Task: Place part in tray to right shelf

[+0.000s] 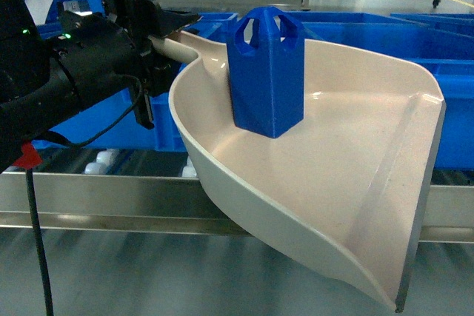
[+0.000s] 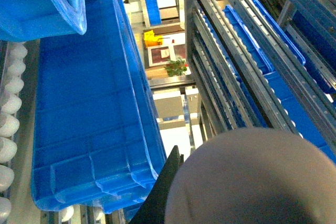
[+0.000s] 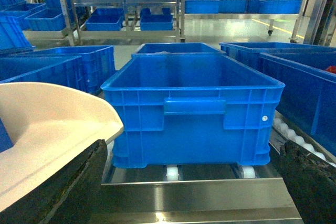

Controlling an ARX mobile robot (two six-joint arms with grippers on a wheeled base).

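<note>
One part point(image 1: 266, 72) stands upright near the back wall of one tray point(image 1: 355, 205), held by its handle in the left gripper point(image 1: 159, 35) above the shelf's point(image 1: 111, 201) steel front rail. Right gripper point(image 3: 194, 187) gapes wide, empty, facing a crate point(image 3: 191, 108). More crate racks line the room behind.

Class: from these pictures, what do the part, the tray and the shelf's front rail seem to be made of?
Part: probably matte blue plastic; crisp faceted edges, no gleam.
Tray: likely glossy cream plastic; soft highlights on its curved wall.
Front rail: apparently brushed steel; grey, with blurred reflections.
</note>
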